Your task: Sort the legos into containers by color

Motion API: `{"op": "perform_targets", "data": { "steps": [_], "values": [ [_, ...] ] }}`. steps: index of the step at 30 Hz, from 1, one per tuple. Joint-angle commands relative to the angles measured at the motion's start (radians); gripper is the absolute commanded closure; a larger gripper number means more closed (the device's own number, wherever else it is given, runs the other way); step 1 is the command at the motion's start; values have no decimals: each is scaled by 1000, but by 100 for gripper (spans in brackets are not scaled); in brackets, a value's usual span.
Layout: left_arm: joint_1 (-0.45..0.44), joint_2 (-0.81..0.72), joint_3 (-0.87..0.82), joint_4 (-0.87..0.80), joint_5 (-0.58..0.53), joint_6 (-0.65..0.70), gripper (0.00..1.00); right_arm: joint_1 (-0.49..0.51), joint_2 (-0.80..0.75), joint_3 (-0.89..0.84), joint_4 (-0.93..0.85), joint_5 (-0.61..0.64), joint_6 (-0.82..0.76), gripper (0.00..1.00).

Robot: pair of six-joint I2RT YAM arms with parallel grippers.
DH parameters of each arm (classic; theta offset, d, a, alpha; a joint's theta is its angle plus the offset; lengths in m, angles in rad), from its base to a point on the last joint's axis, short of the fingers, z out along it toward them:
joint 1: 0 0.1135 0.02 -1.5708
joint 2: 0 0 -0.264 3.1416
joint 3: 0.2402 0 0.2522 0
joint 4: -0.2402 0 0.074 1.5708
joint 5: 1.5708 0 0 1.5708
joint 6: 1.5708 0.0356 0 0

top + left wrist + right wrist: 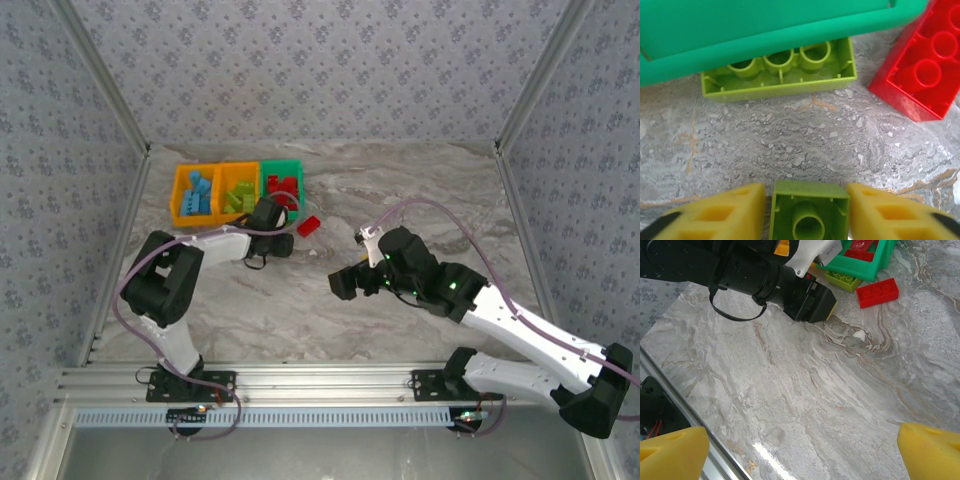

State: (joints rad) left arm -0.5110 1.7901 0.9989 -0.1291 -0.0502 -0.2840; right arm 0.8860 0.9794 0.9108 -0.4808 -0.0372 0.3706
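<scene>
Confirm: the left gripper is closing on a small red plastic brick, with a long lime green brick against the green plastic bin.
Not red: in the left wrist view the left gripper is closing on a small lime green plastic brick. The long lime green brick does lie against the green plastic bin.

Yellow fingers (720, 215) are closing on a small upturned lime brick (809, 214). Beyond it, a long upturned lime brick (785, 77) lies partly under the green bin's (765, 30) rim, with a red brick (922, 70) to its right.
</scene>
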Motion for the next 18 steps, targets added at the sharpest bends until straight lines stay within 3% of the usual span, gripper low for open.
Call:
{"op": "perform_targets", "data": {
  "steps": [1, 6, 10, 14, 18],
  "values": [
    [-5, -7, 6, 11, -1, 0, 64, -3, -5, -4, -11, 22, 11, 1],
    [-6, -84, -40, 19, 5, -13, 67, -5, -6, 3, 0, 24, 14, 1],
    [10, -241, -69, 19, -66, -9, 69, -5, -13, 6, 0, 31, 18, 1],
    [99, -331, -56, 76, -84, 1, 68, -6, -14, 2, 0, 34, 22, 1],
    [219, -262, 28, 109, -90, -3, 68, -7, -21, -2, -4, 40, 27, 1]
  ]
}}
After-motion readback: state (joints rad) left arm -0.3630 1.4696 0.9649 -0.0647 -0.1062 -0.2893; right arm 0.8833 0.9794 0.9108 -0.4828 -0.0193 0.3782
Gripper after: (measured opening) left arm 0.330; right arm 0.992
